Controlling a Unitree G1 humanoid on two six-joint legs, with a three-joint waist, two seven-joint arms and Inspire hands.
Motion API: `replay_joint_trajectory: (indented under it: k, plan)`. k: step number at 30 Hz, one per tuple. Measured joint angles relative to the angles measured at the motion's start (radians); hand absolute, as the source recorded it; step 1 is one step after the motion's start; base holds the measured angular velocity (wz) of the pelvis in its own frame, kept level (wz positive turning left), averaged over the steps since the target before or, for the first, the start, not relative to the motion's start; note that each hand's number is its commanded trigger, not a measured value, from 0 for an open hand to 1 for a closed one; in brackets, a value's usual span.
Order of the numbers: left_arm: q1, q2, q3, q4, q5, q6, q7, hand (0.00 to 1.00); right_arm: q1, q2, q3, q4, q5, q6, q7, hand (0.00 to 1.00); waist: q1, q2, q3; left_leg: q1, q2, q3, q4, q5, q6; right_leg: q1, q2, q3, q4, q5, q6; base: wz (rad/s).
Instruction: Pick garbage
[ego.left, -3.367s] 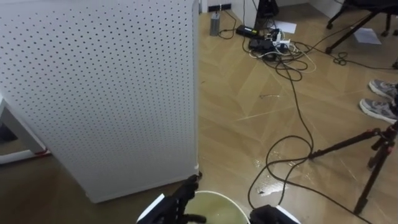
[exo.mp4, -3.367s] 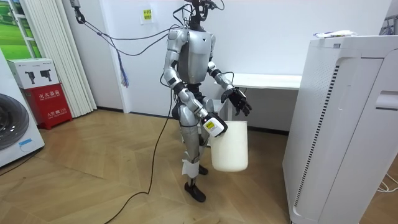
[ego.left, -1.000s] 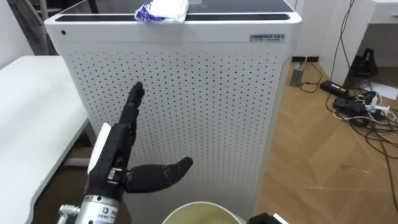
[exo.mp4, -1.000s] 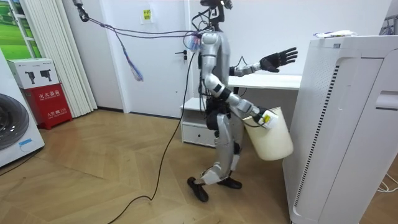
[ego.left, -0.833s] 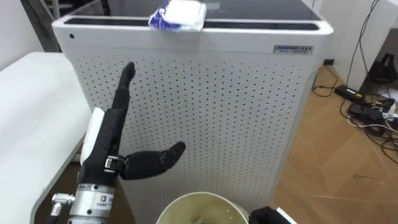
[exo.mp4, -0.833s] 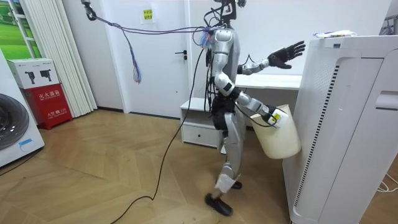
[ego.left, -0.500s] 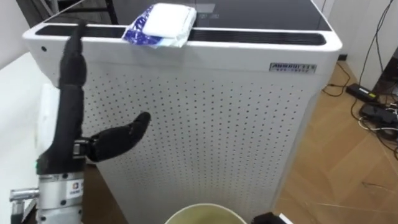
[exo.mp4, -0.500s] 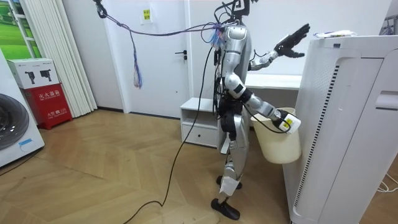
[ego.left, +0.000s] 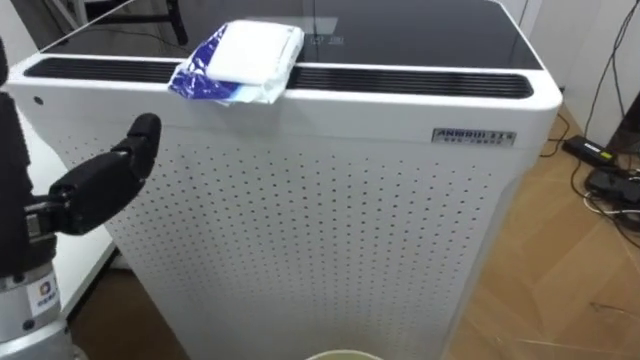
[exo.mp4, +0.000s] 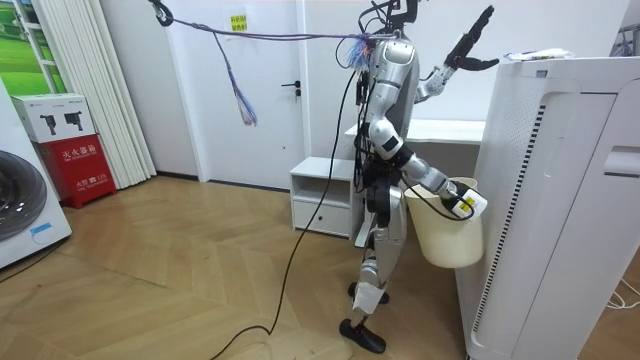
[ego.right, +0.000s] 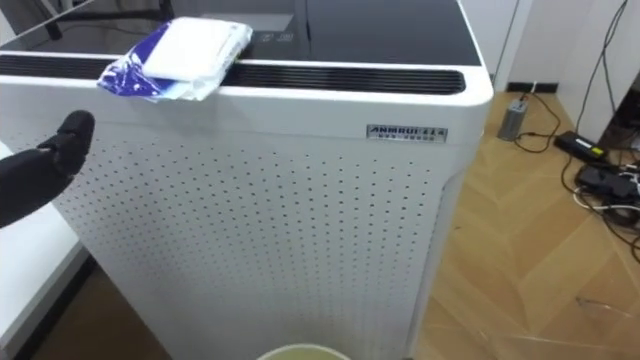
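Stood close against a tall white perforated cabinet (ego.left: 330, 230). Held the left hand (ego.left: 15, 200) up beside its top left corner, fingers straight, thumb spread, empty. Found the blue-and-white wrapper (ego.left: 240, 62) lying on the cabinet's top, apart from that hand. Carried a cream bucket (exo.mp4: 445, 225) low at the right hand (exo.mp4: 462, 203); could not tell its grip.

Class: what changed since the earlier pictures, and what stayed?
The robot walked up to the white perforated unit and raised its open left hand to the top edge. Nothing new was grasped. The right hand still carries the bucket; the blue-and-white packet stays on top.
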Motion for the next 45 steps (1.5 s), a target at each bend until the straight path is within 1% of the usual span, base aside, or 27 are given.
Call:
replay_joint_trajectory:
  k: [1, 2, 4, 5, 10, 12, 14, 15, 16, 18, 19, 21, 22, 23, 25, 27, 29, 32, 36, 38, 42, 43, 44, 45]
  plan:
    - [-0.013, 0.009, 0.000, 0.000, 0.023, 0.002, 0.007, 0.00, 0.000, 0.000, 0.000, 0.001, -0.009, 0.001, 0.001, 1.00, -0.002, 0.006, -0.0009, 0.002, 0.000, 0.000, -0.002, 0.000, 0.000, 0.005, 0.001, -0.001, -0.008, 0.002, 0.001, 0.00]
    - [-0.032, 0.017, 0.000, 0.000, 0.040, 0.006, 0.009, 0.00, -0.002, 0.000, 0.000, 0.001, -0.021, 0.001, 0.006, 1.00, -0.001, 0.012, 0.0011, 0.002, 0.001, 0.000, -0.003, 0.000, 0.000, 0.007, 0.002, -0.002, -0.011, 0.005, 0.000, 0.00]
    - [-0.053, 0.034, -0.001, -0.001, 0.040, 0.008, 0.007, 0.00, -0.006, 0.000, 0.000, 0.001, -0.038, 0.001, 0.027, 1.00, -0.002, 0.019, 0.0037, 0.001, 0.001, -0.001, -0.005, 0.000, 0.000, 0.006, 0.002, -0.003, -0.011, 0.005, 0.000, 0.00]
    - [-0.056, 0.038, -0.001, -0.010, 0.040, 0.014, 0.005, 0.00, -0.006, -0.001, -0.001, 0.001, -0.044, 0.002, 0.034, 1.00, -0.002, 0.022, 0.0022, 0.002, 0.001, -0.001, -0.008, 0.000, 0.001, 0.006, 0.002, -0.002, -0.011, 0.005, 0.000, 0.00]
    - [-0.056, 0.054, -0.006, -0.030, 0.040, 0.027, -0.039, 0.00, -0.009, -0.007, -0.001, -0.003, -0.048, 0.002, 0.050, 1.00, -0.010, 0.023, 0.0018, 0.003, 0.000, -0.001, -0.014, 0.001, 0.001, 0.006, 0.002, 0.004, -0.013, 0.005, 0.001, 0.00]
    - [-0.056, 0.072, -0.007, -0.029, 0.042, 0.032, -0.054, 0.00, -0.009, -0.008, -0.001, -0.007, -0.048, 0.003, 0.052, 1.00, -0.015, 0.023, 0.0020, 0.004, 0.000, 0.000, -0.015, 0.001, 0.001, 0.006, 0.001, 0.006, -0.013, 0.005, 0.001, 0.00]
    - [-0.056, 0.099, -0.026, -0.029, 0.058, 0.051, -0.067, 0.00, -0.010, -0.017, -0.001, -0.009, -0.048, 0.004, 0.059, 1.00, -0.022, 0.025, 0.0032, 0.009, -0.001, 0.000, -0.015, 0.002, 0.002, 0.011, 0.000, 0.012, -0.014, 0.005, 0.001, 0.02]
    - [-0.056, 0.108, -0.033, -0.029, 0.058, 0.055, -0.078, 0.00, -0.010, -0.022, -0.001, -0.009, -0.048, 0.004, 0.062, 1.00, -0.024, 0.026, 0.0044, 0.011, -0.002, 0.001, -0.015, 0.002, 0.003, 0.014, -0.001, 0.013, -0.015, 0.005, 0.001, 0.00]
    - [-0.056, 0.119, -0.046, -0.029, 0.057, 0.066, -0.097, 0.00, -0.012, -0.031, -0.001, -0.009, -0.048, 0.004, 0.070, 1.00, -0.027, 0.029, 0.0052, 0.014, -0.002, 0.005, -0.016, 0.002, 0.003, 0.015, -0.001, 0.016, -0.015, 0.005, 0.001, -0.06]
    - [-0.056, 0.121, -0.063, -0.029, 0.058, 0.080, -0.126, 0.00, -0.016, -0.042, -0.001, -0.009, -0.048, 0.004, 0.077, 1.00, -0.028, 0.038, 0.0061, 0.015, -0.001, 0.010, -0.017, 0.002, 0.003, 0.015, -0.001, 0.020, -0.015, 0.006, 0.003, -0.08]
    - [-0.056, 0.122, -0.076, -0.029, 0.058, 0.090, -0.146, 0.00, -0.016, -0.048, -0.001, -0.017, -0.048, 0.014, 0.079, 1.00, -0.033, 0.045, 0.0056, 0.015, -0.002, 0.010, -0.019, 0.003, 0.004, 0.014, -0.001, 0.018, -0.015, 0.007, 0.004, 0.00]
    - [-0.056, 0.127, -0.102, -0.029, 0.058, 0.100, -0.174, 0.00, -0.016, -0.052, -0.002, -0.028, -0.055, 0.025, 0.083, 1.00, -0.043, 0.053, 0.0022, 0.011, -0.002, 0.009, -0.025, 0.004, 0.005, 0.014, 0.000, 0.017, -0.015, 0.007, 0.004, 0.00]
    - [-0.056, 0.129, -0.114, -0.029, 0.058, 0.102, -0.196, 0.00, -0.017, -0.054, -0.003, -0.031, -0.068, 0.025, 0.089, 1.00, -0.052, 0.058, -0.0014, 0.011, -0.001, 0.008, -0.026, 0.004, 0.005, 0.014, 0.001, 0.016, -0.015, 0.007, 0.004, 0.00]
    - [-0.056, 0.129, -0.118, -0.029, 0.058, 0.101, -0.217, 0.00, -0.018, -0.054, -0.006, -0.034, -0.077, 0.025, 0.094, 1.00, -0.057, 0.062, -0.0044, 0.012, -0.001, 0.009, -0.027, 0.004, 0.005, 0.013, 0.001, 0.016, -0.015, 0.007, 0.004, 0.00]
    - [-0.055, 0.131, -0.118, -0.032, 0.058, 0.095, -0.241, 0.00, -0.018, -0.055, -0.011, -0.035, -0.078, 0.025, 0.102, 1.00, -0.061, 0.066, -0.0069, 0.014, -0.001, 0.010, -0.025, 0.005, 0.004, 0.012, 0.001, 0.018, -0.014, 0.007, 0.004, 0.00]
    - [-0.055, 0.141, -0.123, -0.033, 0.057, 0.097, -0.265, 0.00, -0.019, -0.059, -0.011, -0.041, -0.078, 0.027, 0.107, 1.00, -0.062, 0.066, -0.0070, 0.018, -0.001, 0.014, -0.023, 0.005, 0.004, 0.012, 0.001, 0.019, -0.011, 0.007, 0.004, 0.00]
    - [-0.047, 0.157, -0.143, -0.032, 0.057, 0.113, -0.309, 0.00, -0.019, -0.067, -0.011, -0.056, -0.078, 0.037, 0.112, 1.00, -0.061, 0.066, -0.0065, 0.019, -0.002, 0.018, -0.022, 0.007, 0.006, 0.013, -0.002, 0.019, -0.010, 0.007, 0.004, 0.00]
    - [-0.045, 0.158, -0.161, -0.034, 0.053, 0.130, -0.369, 0.00, -0.019, -0.068, -0.011, -0.065, -0.078, 0.039, 0.118, 1.00, -0.062, 0.067, -0.0059, 0.019, -0.003, 0.015, -0.022, 0.007, 0.008, 0.014, -0.003, 0.020, -0.009, 0.007, 0.004, 0.00]
    - [-0.045, 0.158, -0.162, -0.045, 0.053, 0.137, -0.423, 0.00, -0.019, -0.069, -0.012, -0.069, -0.078, 0.039, 0.122, 1.00, -0.064, 0.074, -0.0048, 0.018, -0.003, 0.015, -0.023, 0.007, 0.008, 0.015, -0.003, 0.021, -0.009, 0.007, 0.004, 0.00]
    - [-0.045, 0.158, -0.162, -0.047, 0.053, 0.136, -0.440, 0.00, -0.019, -0.073, -0.012, -0.069, -0.078, 0.040, 0.122, 1.00, -0.063, 0.081, -0.0086, 0.019, -0.003, 0.013, -0.024, 0.008, 0.008, 0.015, -0.003, 0.021, -0.008, 0.007, 0.004, 0.02]
    - [-0.045, 0.164, -0.161, -0.047, 0.030, 0.136, -0.477, 0.00, -0.021, -0.075, -0.011, -0.069, -0.078, 0.040, 0.122, 1.00, -0.063, 0.082, -0.0088, 0.019, -0.003, 0.009, -0.022, 0.008, 0.007, 0.015, -0.003, 0.020, -0.009, 0.007, 0.004, 0.02]
    - [-0.045, 0.171, -0.162, -0.047, 0.023, 0.135, -0.490, 0.00, -0.021, -0.075, -0.011, -0.069, -0.078, 0.040, 0.122, 1.00, -0.065, 0.082, -0.0087, 0.019, -0.003, 0.009, -0.022, 0.008, 0.007, 0.015, -0.003, 0.020, -0.009, 0.007, 0.004, 0.00]
    - [-0.045, 0.189, -0.162, -0.047, 0.021, 0.135, -0.500, 0.00, -0.022, -0.075, -0.011, -0.069, -0.078, 0.040, 0.123, 1.00, -0.068, 0.082, -0.0083, 0.019, -0.003, 0.010, -0.022, 0.008, 0.007, 0.015, -0.003, 0.020, -0.009, 0.007, 0.004, 0.00]
    - [-0.046, 0.199, -0.162, -0.047, 0.020, 0.136, -0.507, 0.14, -0.022, -0.075, -0.011, -0.069, -0.078, 0.040, 0.123, 1.00, -0.069, 0.081, -0.0080, 0.019, -0.003, 0.010, -0.022, 0.008, 0.007, 0.016, -0.004, 0.020, -0.009, 0.007, 0.004, 0.00]
